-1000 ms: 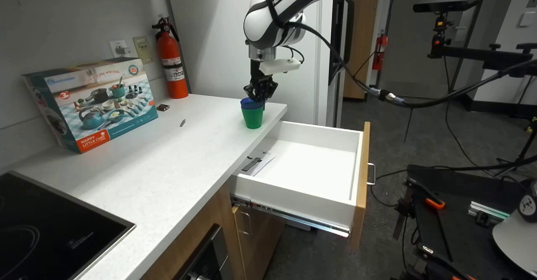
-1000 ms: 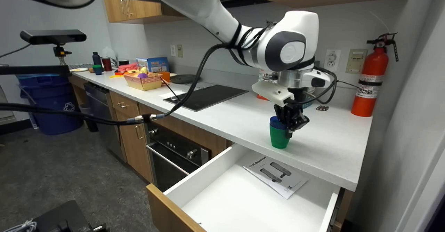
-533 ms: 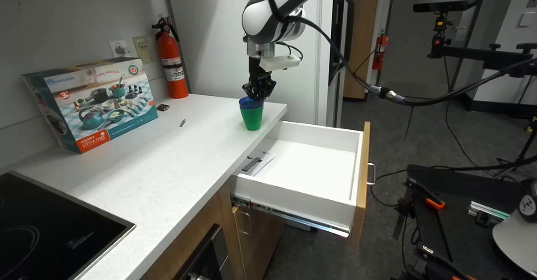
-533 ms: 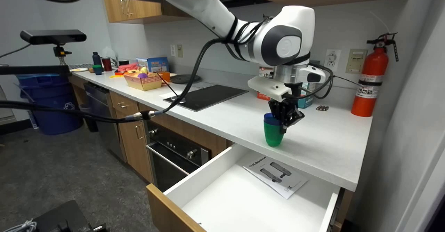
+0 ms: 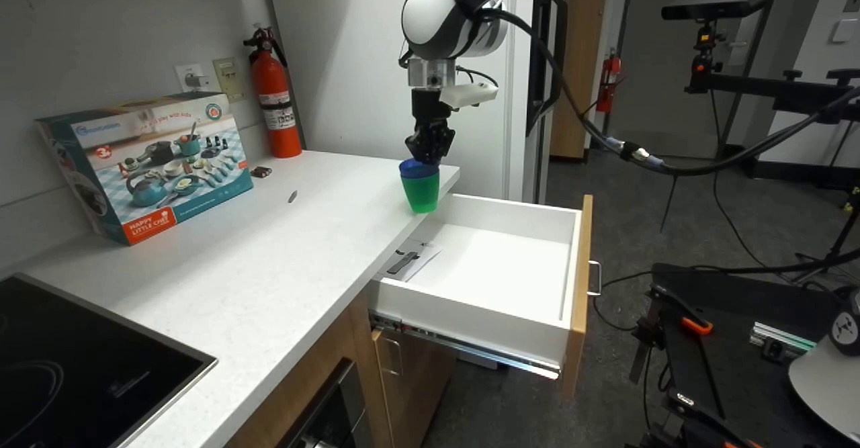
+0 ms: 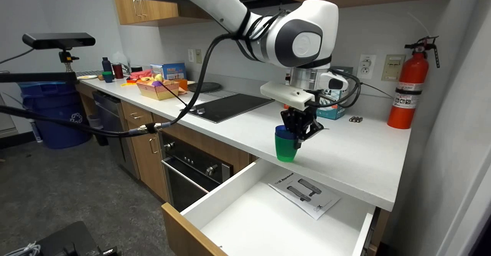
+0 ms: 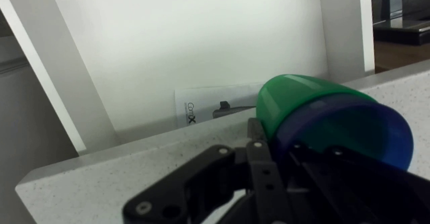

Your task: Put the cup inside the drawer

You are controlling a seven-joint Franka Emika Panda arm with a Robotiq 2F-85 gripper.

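Note:
The cup point(image 5: 421, 193), blue at the top and green below, is held upright near the counter's front edge. It also shows in an exterior view point(image 6: 285, 150) and in the wrist view point(image 7: 292, 94). My gripper point(image 7: 273, 138) is shut on the cup's wall, one finger outside and the other inside the rim; the inner fingertip is hidden. The gripper also shows in both exterior views point(image 5: 430, 149) point(image 6: 301, 131). Whether the cup's base clears the counter is hard to tell. The drawer point(image 5: 497, 266) is pulled open below the counter edge, and shows in an exterior view point(image 6: 245, 225).
A printed sheet point(image 6: 307, 192) lies at the drawer's back. The white counter point(image 5: 282, 260) holds a toy box point(image 5: 161, 166), a fire extinguisher point(image 5: 274, 99) and a black cooktop point(image 5: 80, 361). The drawer's wood front panel point(image 5: 579, 293) stands opposite the counter edge.
The arm has risen a little and carried the cup along the counter toward its front edge, closer to the drawer. The gripper stays shut on the cup. The drawer has not moved.

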